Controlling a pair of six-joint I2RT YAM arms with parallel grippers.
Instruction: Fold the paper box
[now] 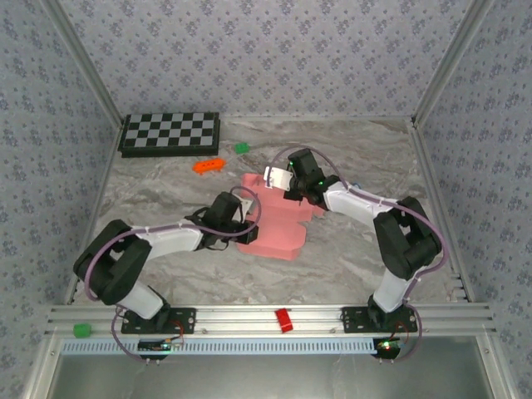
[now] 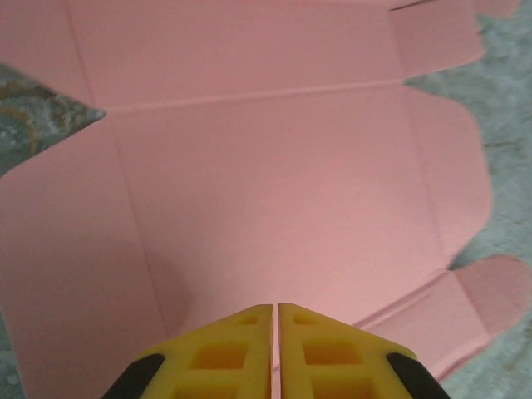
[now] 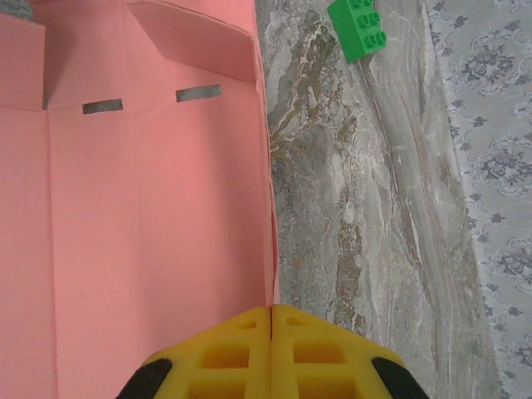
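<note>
The paper box (image 1: 281, 224) is a pink die-cut sheet lying mostly flat in the middle of the table. My left gripper (image 1: 247, 229) sits at its left edge. In the left wrist view its yellow fingers (image 2: 316, 349) are shut tip to tip, with nothing seen between them, and the left gripper (image 2: 274, 306) stands over a flat panel of the box (image 2: 274, 166). My right gripper (image 1: 293, 191) is at the sheet's far side. In the right wrist view the right gripper (image 3: 272, 307) is shut on the upright right edge of the box (image 3: 150, 208).
A folded chessboard (image 1: 170, 133) lies at the back left. An orange piece (image 1: 208, 166) and a green block (image 1: 242, 148) (image 3: 359, 29) lie behind the box. A red block (image 1: 284, 319) and another green block (image 1: 81, 329) rest on the front rail.
</note>
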